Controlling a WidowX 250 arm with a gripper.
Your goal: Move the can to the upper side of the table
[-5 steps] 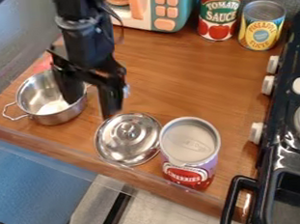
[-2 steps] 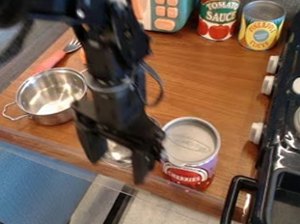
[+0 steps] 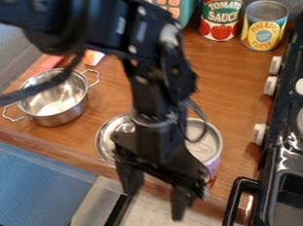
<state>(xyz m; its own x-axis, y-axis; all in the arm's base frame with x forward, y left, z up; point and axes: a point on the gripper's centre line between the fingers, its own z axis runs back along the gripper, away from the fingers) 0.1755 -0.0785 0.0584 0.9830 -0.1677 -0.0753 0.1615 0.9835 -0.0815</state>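
Note:
My gripper (image 3: 155, 196) hangs open over the table's front edge, its two fingers apart with nothing between them. Just behind and to the right of it stands the cherries can (image 3: 207, 141), upright, its lower left part and label hidden by the gripper. The wooden table (image 3: 235, 99) carries the can near its front edge.
A metal lid (image 3: 106, 140) lies left of the can, partly behind the arm. Further left is a metal pot (image 3: 77, 108). Tomato sauce (image 3: 221, 13) and pineapple (image 3: 263, 28) cans stand at the back right; a black stove (image 3: 287, 130) lines the right side.
The arm and open gripper have moved right and toward the front edge, from near the pot to in front of the cherries can. The can stands where it was.

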